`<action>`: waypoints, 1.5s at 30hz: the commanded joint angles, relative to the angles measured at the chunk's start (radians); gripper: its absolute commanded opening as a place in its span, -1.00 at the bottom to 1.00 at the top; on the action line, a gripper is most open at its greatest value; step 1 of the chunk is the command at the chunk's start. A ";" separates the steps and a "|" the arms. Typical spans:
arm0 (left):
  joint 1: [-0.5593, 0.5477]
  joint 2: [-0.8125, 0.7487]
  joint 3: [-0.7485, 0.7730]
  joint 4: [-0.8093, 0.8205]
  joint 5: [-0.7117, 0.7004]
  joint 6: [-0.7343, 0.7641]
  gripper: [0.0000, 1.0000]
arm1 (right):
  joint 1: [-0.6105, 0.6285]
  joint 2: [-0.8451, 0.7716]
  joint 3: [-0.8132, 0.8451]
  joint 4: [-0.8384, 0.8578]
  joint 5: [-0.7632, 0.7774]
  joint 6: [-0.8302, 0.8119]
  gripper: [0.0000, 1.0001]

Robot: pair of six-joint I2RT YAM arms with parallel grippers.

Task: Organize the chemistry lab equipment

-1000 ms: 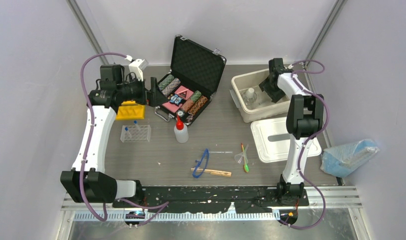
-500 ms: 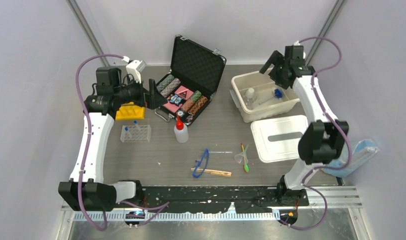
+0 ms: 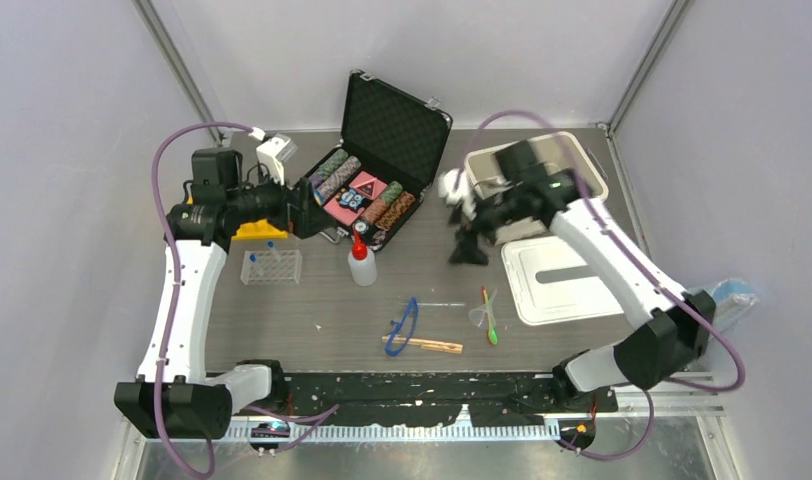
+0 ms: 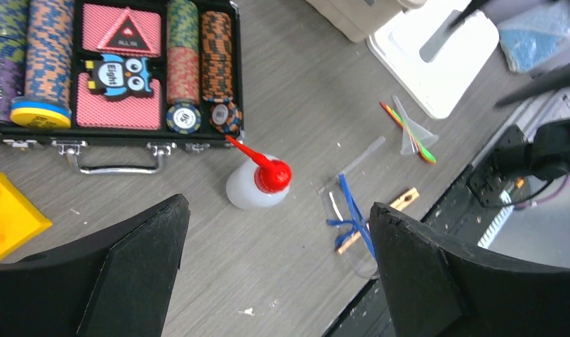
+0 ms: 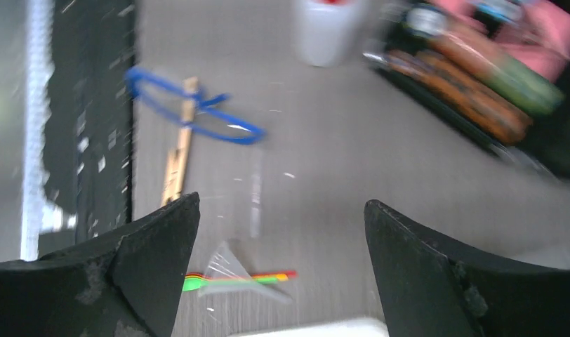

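Since both the left claw (image 4: 279, 205) and right claw (image 5: 280, 200) gape empty, the light, slippery goggles (image 3: 404, 324) look best pinched at their stiff frame.

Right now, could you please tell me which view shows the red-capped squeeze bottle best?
The left wrist view: the squeeze bottle is whole, sharp and large. The top external view shows it small; the right wrist view shows only its blurred, cropped body.

A black case (image 3: 394, 128) stands open at the back of the grey wood-grain table (image 3: 282, 320). Its tray holds rows of striped poker chips (image 4: 186, 53) around pink card decks (image 4: 121, 28). A white lid (image 3: 562, 285) lies flat on the table's right side, with a blue bundle (image 4: 538, 31) just past it.
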 commanded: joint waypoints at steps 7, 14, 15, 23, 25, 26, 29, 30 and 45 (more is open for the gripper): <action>0.048 -0.006 0.052 -0.196 0.033 0.112 0.99 | 0.440 0.246 -0.092 -0.040 0.044 -0.651 0.45; 0.179 -0.009 0.022 -0.208 0.088 0.070 0.99 | 0.525 0.270 -0.201 0.164 0.064 -0.699 0.10; 0.184 -0.007 0.022 -0.210 0.097 0.069 0.99 | 0.531 0.275 -0.210 0.166 0.064 -0.720 0.09; 0.199 0.006 0.017 -0.189 0.177 0.034 0.99 | 0.568 0.312 -0.264 0.287 0.105 -0.704 0.04; 0.200 0.009 0.013 -0.191 0.184 0.030 0.99 | 0.572 0.323 -0.271 0.302 0.117 -0.709 0.02; 0.200 0.008 0.012 -0.191 0.182 0.030 0.99 | 0.576 0.324 -0.284 0.318 0.122 -0.717 0.02; 0.200 0.009 0.009 -0.194 0.179 0.031 0.99 | 0.587 0.326 -0.306 0.358 0.139 -0.726 0.01; 0.200 0.008 0.006 -0.194 0.179 0.032 0.99 | 0.596 0.332 -0.308 0.364 0.146 -0.734 0.01; 0.201 -0.009 -0.010 -0.205 0.166 0.038 0.99 | 0.646 0.399 -0.332 0.399 0.209 -0.835 -0.23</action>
